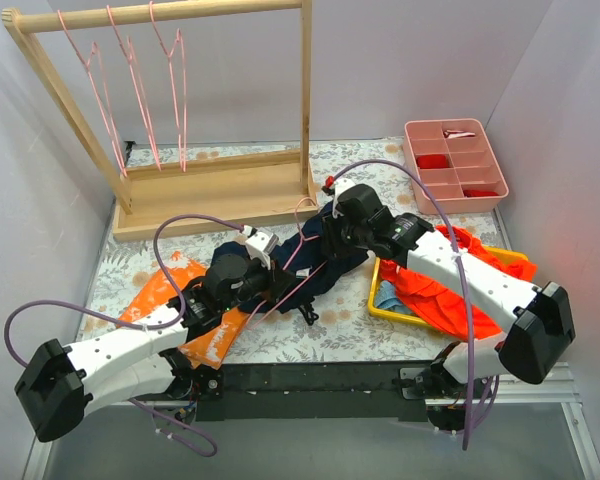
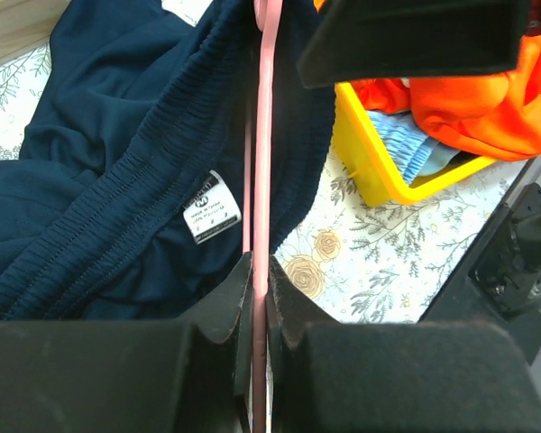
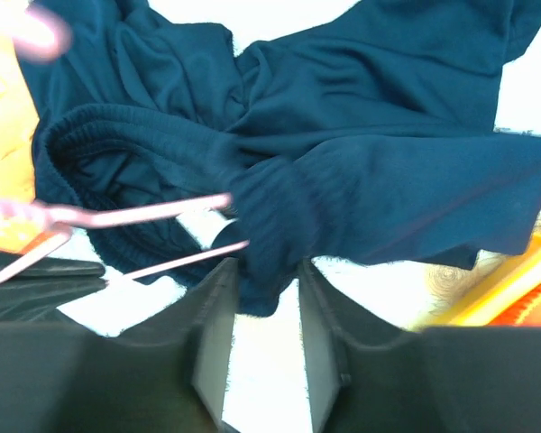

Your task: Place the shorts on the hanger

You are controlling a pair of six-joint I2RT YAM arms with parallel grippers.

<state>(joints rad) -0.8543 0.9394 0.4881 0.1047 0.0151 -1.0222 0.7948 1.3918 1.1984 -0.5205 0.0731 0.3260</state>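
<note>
The dark navy shorts lie bunched on the floral table between my two arms. In the left wrist view the shorts show their ribbed waistband and a small white label. My left gripper is shut on a thin pink wire hanger. The hanger wire runs straight out from the gripper across the waistband. My right gripper sits on the shorts' far side. In its wrist view the gripper is opening at a fold of the shorts, with the hanger wires just left of it.
A wooden rack with three pink hangers stands at the back left. A pink compartment box is at the back right. A yellow tray of orange-red clothes sits on the right. An orange blotched cloth lies under my left arm.
</note>
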